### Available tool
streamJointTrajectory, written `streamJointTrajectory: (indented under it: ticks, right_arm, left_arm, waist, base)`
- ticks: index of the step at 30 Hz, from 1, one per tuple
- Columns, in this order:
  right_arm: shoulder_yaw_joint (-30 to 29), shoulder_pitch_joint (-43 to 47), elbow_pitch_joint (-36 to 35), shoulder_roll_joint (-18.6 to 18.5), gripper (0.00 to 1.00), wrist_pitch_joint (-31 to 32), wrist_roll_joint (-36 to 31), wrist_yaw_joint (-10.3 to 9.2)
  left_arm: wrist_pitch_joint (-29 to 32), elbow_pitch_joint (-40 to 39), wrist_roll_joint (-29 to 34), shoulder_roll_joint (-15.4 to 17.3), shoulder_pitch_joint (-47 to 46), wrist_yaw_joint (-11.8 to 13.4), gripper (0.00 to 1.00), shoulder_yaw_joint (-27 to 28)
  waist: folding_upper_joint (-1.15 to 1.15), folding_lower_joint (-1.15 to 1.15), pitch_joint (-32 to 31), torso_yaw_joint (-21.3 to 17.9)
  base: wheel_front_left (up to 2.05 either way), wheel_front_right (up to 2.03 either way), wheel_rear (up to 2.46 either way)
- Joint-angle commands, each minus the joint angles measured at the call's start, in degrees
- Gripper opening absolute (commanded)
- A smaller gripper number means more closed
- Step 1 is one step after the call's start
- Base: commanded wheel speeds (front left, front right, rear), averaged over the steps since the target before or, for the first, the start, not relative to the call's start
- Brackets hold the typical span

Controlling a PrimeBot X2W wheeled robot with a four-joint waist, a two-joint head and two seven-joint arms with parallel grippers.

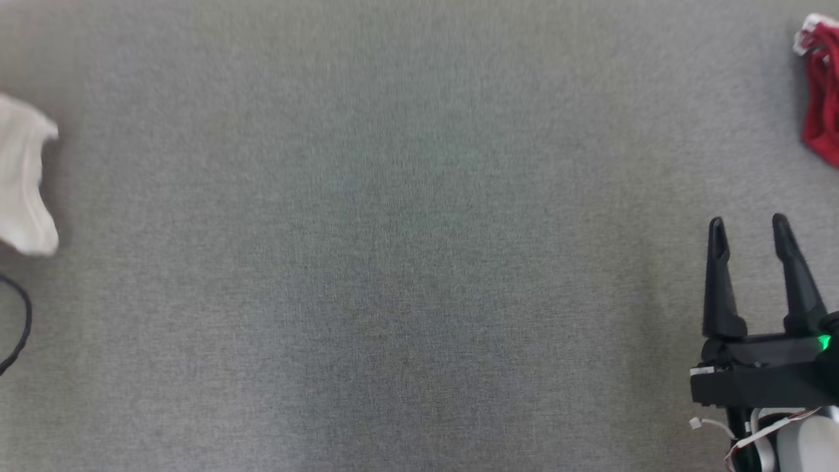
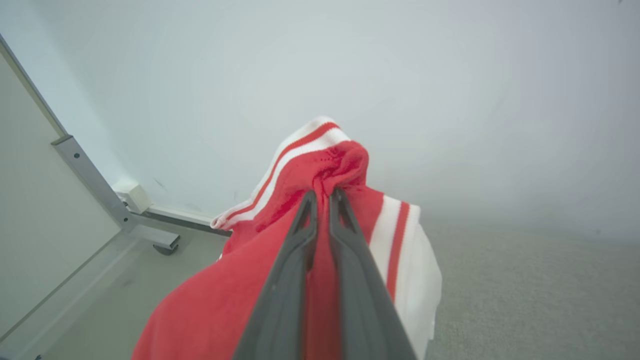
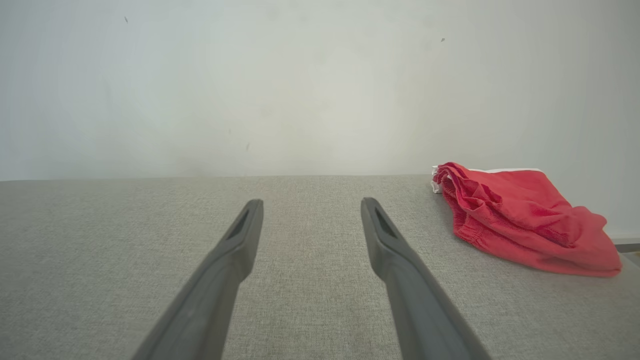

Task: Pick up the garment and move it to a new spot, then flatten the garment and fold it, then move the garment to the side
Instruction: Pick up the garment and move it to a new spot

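While the pick-up and move to a new spot is in hand, the head view shows the grey desk [image 1: 393, 262] with the right arm's jaws set apart and holding nothing, fingers [image 1: 720, 282] pointing away from the robot. Well beyond them and to their right lies a crumpled red cloth [image 1: 822, 105]. Far to their left a blurred white cloth [image 1: 23, 183] sits at the picture's edge, perhaps the held garment, though that cannot be told.

Left wrist view: the left arm's jaws are clamped on a bunched fold of the garment [image 2: 320, 165], red with white striped trim. The rest drapes either side of the fingers [image 2: 292, 260], apparently raised off the desk [image 2: 525, 290].

Right wrist view: the parted fingers [image 3: 225, 270] frame open desk [image 3: 310, 240]. The red cloth [image 3: 520, 220] lies beyond the tips, to their right.

Judged best practice: hold the pinch firm, lift until the hem clears, carry smoothly to the open middle left of the right arm's jaws, well away from the red cloth, and lower so the fabric spreads rather than heaps.
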Motion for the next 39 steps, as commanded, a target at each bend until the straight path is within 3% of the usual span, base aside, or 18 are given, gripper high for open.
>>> streamJointTrajectory:
  ticks: [1, 10, 18, 25, 31, 39]
  right_arm:
    - [0.21, 0.74, 0.54, 0.47, 1.00, -0.51, 0.52, -0.15]
    - [0.65, 1.90, 3.99, 2.12, 1.00, -1.81, 1.32, -0.15]
    - [0.78, 2.56, 6.61, 3.50, 1.00, -2.41, 2.47, -0.15]
    - [0.08, 2.73, 6.97, 3.94, 1.00, -2.50, 3.27, -0.15]
    - [-0.12, 2.63, 6.74, 4.04, 1.00, -2.51, 3.91, -0.15]
    - [-0.82, 2.64, 6.43, 4.06, 1.00, -2.51, 3.23, -0.15]
  left_arm:
    - [-0.79, -2.04, 0.74, -0.44, -1.10, -0.31, 0.00, -0.69]
    - [1.12, -14.90, 1.64, -3.60, -4.94, -1.73, 0.00, -6.57]
    - [5.93, -25.06, 0.40, -11.61, -8.92, -1.86, 0.00, -14.26]
    - [6.49, -24.91, 0.00, -19.99, -10.51, -1.78, 0.00, -21.37]
    - [3.54, -23.34, -3.57, -23.73, -10.57, 0.23, 0.00, -26.47]
    - [-1.20, -22.20, -9.36, -24.04, -4.17, 5.34, 0.00, -31.74]
  waist:
    - [0.00, 0.01, -3.08, -0.33]
    - [0.00, 0.01, -7.85, -3.91]
    - [0.00, 0.01, -9.71, -10.19]
    - [0.00, 0.01, -9.90, -15.62]
    - [0.00, 0.01, -9.11, -17.90]
    - [0.00, 0.01, -7.70, -16.05]
  base:
    - [0.00, 0.00, 0.00]
    - [0.00, 0.00, 0.00]
    - [0.00, 0.00, 0.00]
    - [0.00, 0.00, 0.00]
    - [0.00, 0.00, 0.00]
    - [0.00, 0.00, 0.00]
